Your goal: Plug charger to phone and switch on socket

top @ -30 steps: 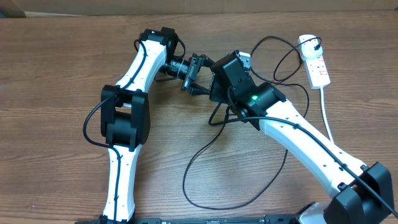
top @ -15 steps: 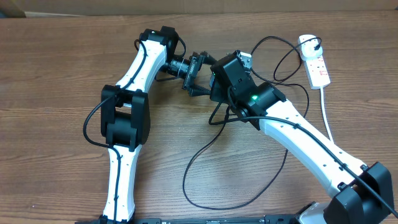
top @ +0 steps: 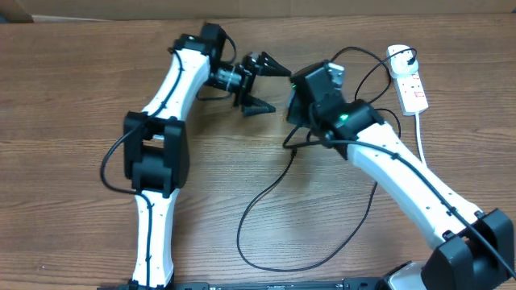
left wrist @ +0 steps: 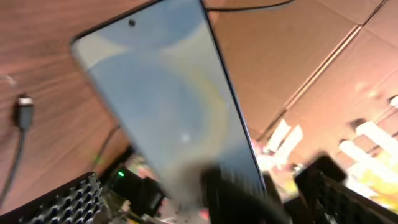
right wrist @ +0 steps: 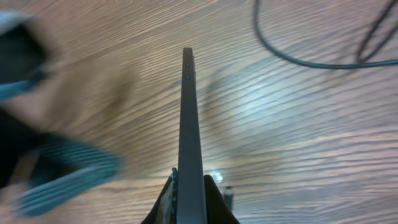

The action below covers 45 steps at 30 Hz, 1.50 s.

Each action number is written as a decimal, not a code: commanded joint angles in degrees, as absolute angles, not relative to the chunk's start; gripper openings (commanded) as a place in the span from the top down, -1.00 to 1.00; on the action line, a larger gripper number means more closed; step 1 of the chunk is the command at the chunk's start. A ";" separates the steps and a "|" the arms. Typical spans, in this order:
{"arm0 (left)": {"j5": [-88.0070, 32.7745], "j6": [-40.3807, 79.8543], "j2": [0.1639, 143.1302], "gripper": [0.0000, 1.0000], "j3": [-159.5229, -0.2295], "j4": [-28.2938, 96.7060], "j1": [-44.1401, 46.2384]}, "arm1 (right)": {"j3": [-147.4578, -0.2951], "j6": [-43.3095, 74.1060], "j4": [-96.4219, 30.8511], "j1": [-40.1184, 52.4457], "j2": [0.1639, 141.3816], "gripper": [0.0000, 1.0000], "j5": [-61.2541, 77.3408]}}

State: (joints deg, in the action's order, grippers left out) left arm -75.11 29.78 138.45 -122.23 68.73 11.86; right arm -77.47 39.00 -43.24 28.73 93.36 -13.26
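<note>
The slim, glossy rectangular smartphone (right wrist: 189, 112) with a pale blue-white screen is clamped edge-on in the right hand (right wrist: 189, 196), its long axis pointing straight out from the fingers over the grained wooden worktop (right wrist: 298, 137). The left hand (top: 274, 90), fingers spread apart, faces the screen. The thin black charger cable (left wrist: 18, 143) lies near the phone.

Seen from above, the light is even and fairly bright, with only soft shadows on the table (top: 72, 121). The left wrist view is warm-tinted and badly smeared, worst along the bottom, with a pale sheen across the phone (left wrist: 168, 106). The right wrist view is crisp at centre, blurred at the left, with glare on the wood.
</note>
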 commanded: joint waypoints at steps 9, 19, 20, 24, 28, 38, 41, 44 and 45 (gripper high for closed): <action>-43.81 16.67 107.57 -0.99 -123.59 77.23 8.67 | -78.89 39.00 -42.46 19.29 89.36 0.93 3.36; -24.62 16.62 86.89 -0.99 -123.59 89.78 8.64 | -78.89 38.98 -41.25 13.37 89.36 0.93 18.98; -24.27 16.60 85.71 -0.99 -123.59 91.00 8.64 | -78.89 38.98 -41.25 13.37 89.36 0.93 19.44; -22.79 15.99 80.88 -0.99 -123.57 96.84 8.64 | -78.87 38.98 -41.32 13.37 89.36 0.93 21.21; -22.26 15.81 76.69 -0.99 -121.71 96.71 8.69 | -78.87 38.98 -41.25 13.37 89.36 0.92 22.17; -22.04 19.73 59.59 -0.99 -99.50 91.90 8.69 | -78.87 39.13 -39.70 13.37 89.36 0.93 24.38; -22.02 22.87 56.93 -0.99 -92.29 84.05 8.69 | -78.87 41.32 -37.89 13.37 89.36 0.93 28.32; -22.02 25.96 56.77 -0.99 -86.50 77.43 8.69 | -78.87 43.07 -36.97 13.37 89.36 0.93 31.22; -22.02 27.33 57.01 -0.99 -84.47 74.98 8.69 | -78.87 43.77 -36.69 13.37 89.36 0.93 31.99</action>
